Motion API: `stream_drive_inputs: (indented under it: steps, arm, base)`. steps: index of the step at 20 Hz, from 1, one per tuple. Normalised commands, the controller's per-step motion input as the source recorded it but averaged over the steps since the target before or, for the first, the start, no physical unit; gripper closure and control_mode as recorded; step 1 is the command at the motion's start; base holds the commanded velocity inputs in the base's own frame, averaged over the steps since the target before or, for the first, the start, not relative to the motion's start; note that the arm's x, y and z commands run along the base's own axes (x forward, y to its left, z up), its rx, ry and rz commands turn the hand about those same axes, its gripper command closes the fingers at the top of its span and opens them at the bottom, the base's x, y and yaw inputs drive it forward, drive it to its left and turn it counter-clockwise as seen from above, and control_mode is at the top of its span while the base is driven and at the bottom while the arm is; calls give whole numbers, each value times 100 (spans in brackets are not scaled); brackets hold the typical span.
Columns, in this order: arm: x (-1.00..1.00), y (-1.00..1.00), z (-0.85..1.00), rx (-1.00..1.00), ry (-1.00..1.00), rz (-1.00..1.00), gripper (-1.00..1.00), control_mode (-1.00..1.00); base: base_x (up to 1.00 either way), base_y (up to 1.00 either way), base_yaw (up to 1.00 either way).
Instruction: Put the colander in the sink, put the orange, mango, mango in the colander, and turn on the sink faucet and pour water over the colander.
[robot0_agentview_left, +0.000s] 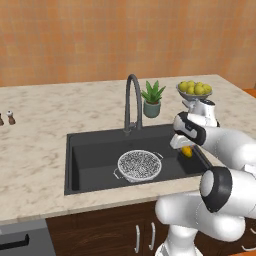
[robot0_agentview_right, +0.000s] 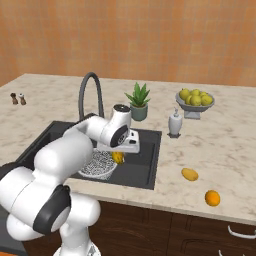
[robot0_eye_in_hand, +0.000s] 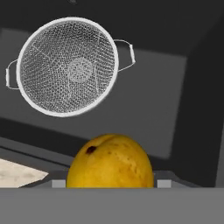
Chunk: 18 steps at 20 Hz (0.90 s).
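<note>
My gripper (robot0_agentview_left: 186, 148) hangs over the right end of the black sink (robot0_agentview_left: 90, 160), shut on a yellow-orange mango (robot0_eye_in_hand: 109, 162). The same mango (robot0_agentview_right: 118, 157) shows under my hand just right of the colander (robot0_agentview_right: 100, 164). The speckled mesh colander (robot0_eye_in_hand: 68, 65) sits upright and empty on the sink floor (robot0_eye_in_hand: 144, 100), below and left of the held fruit. On the counter right of the sink lie a second mango (robot0_agentview_right: 189, 174) and the orange (robot0_agentview_right: 212, 198). The dark gooseneck faucet (robot0_agentview_left: 132, 102) stands behind the basin; no water runs from it.
A potted plant (robot0_agentview_left: 152, 100) and a grey bowl heaped with yellow-green fruits (robot0_agentview_left: 194, 90) stand behind the sink. A white soap dispenser (robot0_agentview_right: 174, 123) is at the sink's back right corner. Salt and pepper shakers (robot0_agentview_left: 7, 118) sit far left.
</note>
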Motion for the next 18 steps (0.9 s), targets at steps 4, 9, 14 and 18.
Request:
stream_drive_inputs:
  steps: [4,9,14,18]
  arm:
    - [22,46,-4,10,0,0,100,-100]
    - [19,35,-12,9,0,0,100,-100]
    - [4,19,-9,0,-1,2,100,-100]
    - [-1,5,-20,0,-10,13,100,-100]
  base:
    - [0,0,0]
    - [0,0,0]
    - [0,0,0]
    - [0,0,0]
